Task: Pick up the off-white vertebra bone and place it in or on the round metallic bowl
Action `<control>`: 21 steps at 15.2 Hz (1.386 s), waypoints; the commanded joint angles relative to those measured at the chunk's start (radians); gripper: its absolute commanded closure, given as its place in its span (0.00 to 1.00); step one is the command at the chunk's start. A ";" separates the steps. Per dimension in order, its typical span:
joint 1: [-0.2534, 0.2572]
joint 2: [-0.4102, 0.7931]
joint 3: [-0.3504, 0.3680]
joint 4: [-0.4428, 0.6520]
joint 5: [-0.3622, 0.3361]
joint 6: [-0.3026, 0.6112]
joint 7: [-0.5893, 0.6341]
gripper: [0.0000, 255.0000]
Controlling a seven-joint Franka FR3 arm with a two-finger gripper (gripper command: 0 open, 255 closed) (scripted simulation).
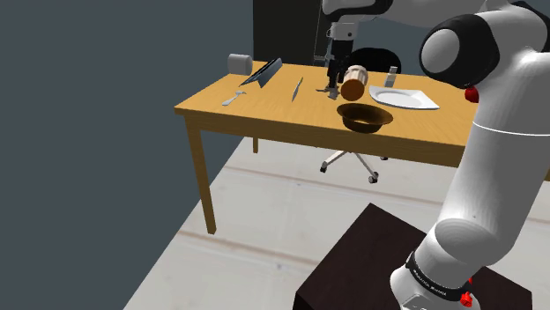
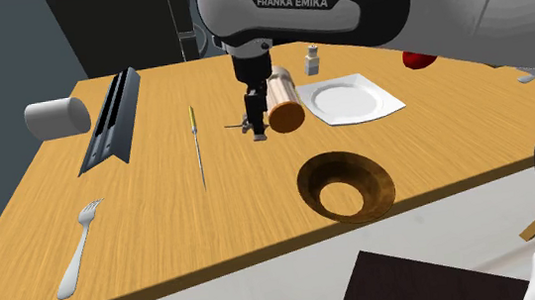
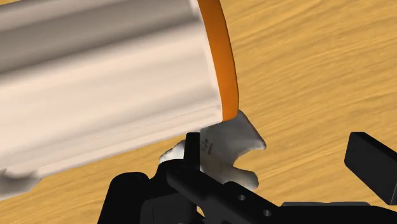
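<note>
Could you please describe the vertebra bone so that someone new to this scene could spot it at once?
On the wooden table, find the pale cylinder lying on its side beside the white plate. The bone lies on the tabletop right by that cylinder's orange-rimmed end, under the open hand. It is small, off-white and knobbly, unlike its smooth, much larger neighbour.

Shoulder far behind stand (image 1: 370, 260); second exterior near; both share table (image 1: 264, 114).

I see a pale cylinder with an orange end (image 2: 284, 101) lying right beside my gripper (image 2: 257, 127), blocking that side. Bare wooden table (image 2: 260, 199) runs open from there to the round brown bowl (image 2: 383, 186).
</note>
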 commanded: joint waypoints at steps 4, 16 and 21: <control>0.002 -0.008 -0.002 -0.021 -0.008 -0.019 0.008 1.00; 0.193 -0.044 0.044 -0.141 -0.484 0.211 0.163 0.00; 0.259 -0.037 0.050 -0.237 -0.733 0.324 0.274 0.00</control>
